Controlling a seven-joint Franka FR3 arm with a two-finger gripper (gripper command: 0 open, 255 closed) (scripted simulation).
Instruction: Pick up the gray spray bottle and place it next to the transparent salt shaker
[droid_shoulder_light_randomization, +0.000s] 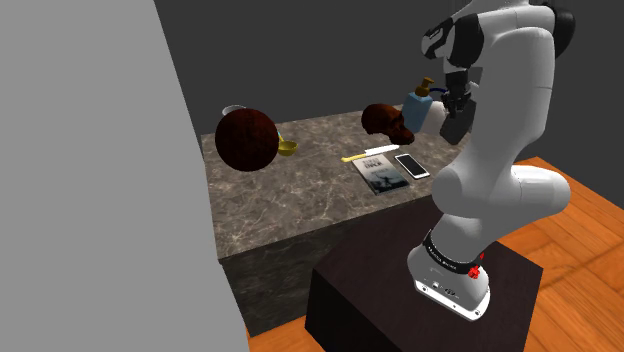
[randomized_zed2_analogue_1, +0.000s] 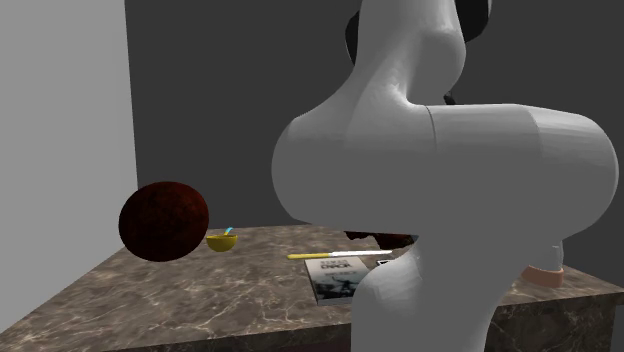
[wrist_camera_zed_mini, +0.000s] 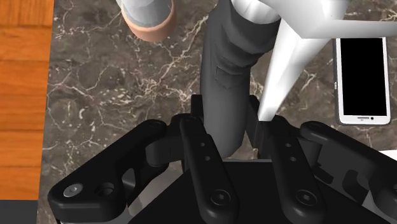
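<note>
Gripper (wrist_camera_zed_mini: 234, 127) clamped on the grey spray bottle (wrist_camera_zed_mini: 229, 63), held clear above the marble counter (wrist_camera_zed_mini: 114, 108). Salt shaker (wrist_camera_zed_mini: 147, 18) stands near; smartphone (wrist_camera_zed_mini: 362, 79) lies opposite.

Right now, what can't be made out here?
Salt shaker: cut off by the wrist view's edge; mostly behind the arm in the second exterior view.
Book: cover text too small, shoulder view.
Spray bottle: near end hidden by the pincer, wrist view.
</note>
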